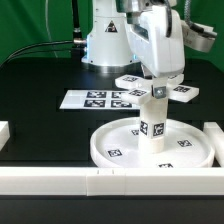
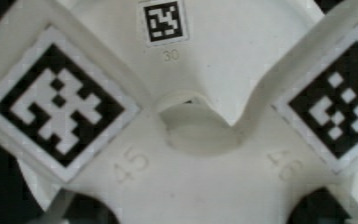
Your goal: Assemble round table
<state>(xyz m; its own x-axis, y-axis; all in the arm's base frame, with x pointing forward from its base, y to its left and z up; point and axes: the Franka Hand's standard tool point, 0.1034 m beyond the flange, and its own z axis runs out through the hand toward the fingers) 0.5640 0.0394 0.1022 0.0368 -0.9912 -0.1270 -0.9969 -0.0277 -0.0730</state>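
Note:
The large rimmed round disc [image 1: 103,146] lies on the black table at the front. The short cylindrical leg [image 1: 153,122] stands upright in its middle. The cross-shaped four-armed piece [image 1: 172,92] sits level on top of the leg. My gripper [image 1: 157,84] comes straight down onto the piece's centre and is shut on it. In the wrist view the cross-shaped piece [image 2: 105,150] fills the picture, with tagged arms and a round hollow at its centre. The gripper [image 2: 194,212] closes on it at the picture's edge, where only dark finger tips [image 2: 87,212] show. The leg is hidden there, and the disc shows behind the piece.
The marker board [image 1: 92,99] lies flat behind the disc, toward the exterior view's left. White border rails run along the front [image 1: 90,181], at the right [image 1: 214,135] and at the left [image 1: 3,133]. The arm's white base [image 1: 104,40] stands at the back.

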